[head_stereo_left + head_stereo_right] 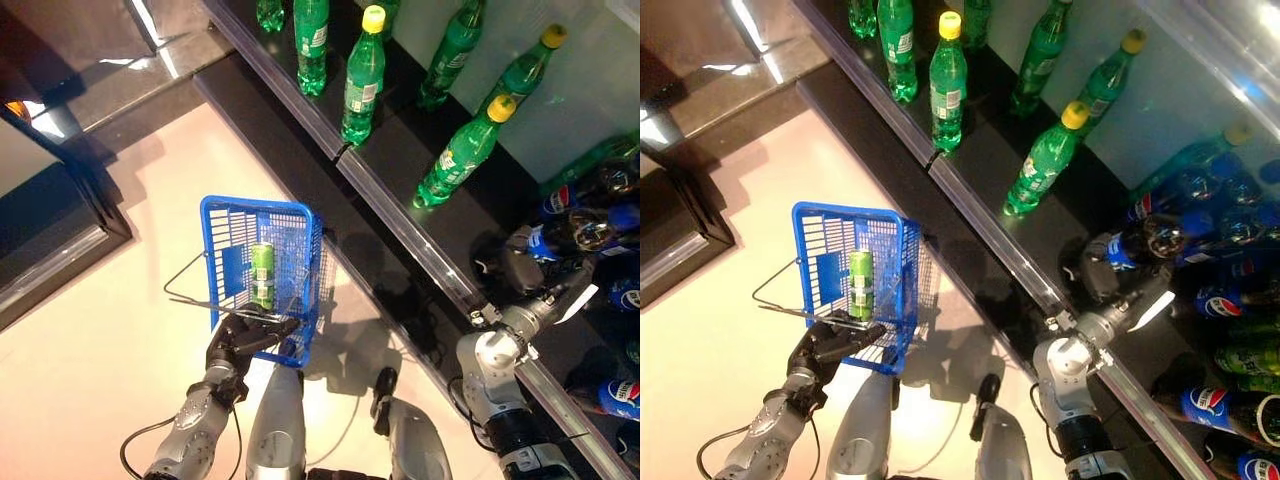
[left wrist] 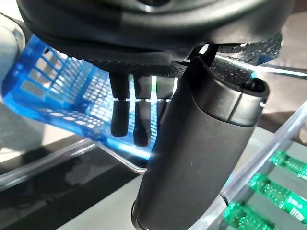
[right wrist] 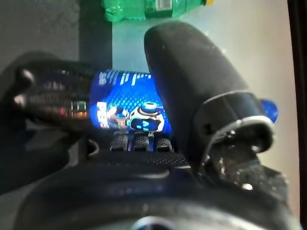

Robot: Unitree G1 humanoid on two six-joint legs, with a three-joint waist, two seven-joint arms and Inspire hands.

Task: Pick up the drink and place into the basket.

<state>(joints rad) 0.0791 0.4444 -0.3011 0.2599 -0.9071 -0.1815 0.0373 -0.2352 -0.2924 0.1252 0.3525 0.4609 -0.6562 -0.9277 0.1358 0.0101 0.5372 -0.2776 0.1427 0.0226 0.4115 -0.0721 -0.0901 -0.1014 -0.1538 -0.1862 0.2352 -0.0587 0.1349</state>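
A blue plastic basket [image 1: 285, 230] hangs over the pale floor, with a green can [image 1: 262, 275] standing in it. My left hand [image 1: 240, 342] is curled round the basket's wire handle [image 1: 185, 298] at its near rim; the left wrist view shows the fingers [image 2: 125, 115] against the blue mesh [image 2: 53, 86]. At the right, my right hand [image 1: 1102, 278] reaches into the shelf. Its thumb [image 3: 196, 81] and fingers [image 3: 139, 142] are open around a dark cola bottle with a blue label [image 3: 122, 108], which lies among other such bottles [image 1: 1160, 238].
Green soda bottles with yellow or green caps [image 1: 362, 80] [image 1: 460, 150] [image 1: 312, 40] stand on the dark shelf behind a metal rail [image 1: 400, 215]. More blue-labelled bottles [image 1: 618, 392] fill the lower right. A dark cabinet [image 1: 60, 190] stands at the left.
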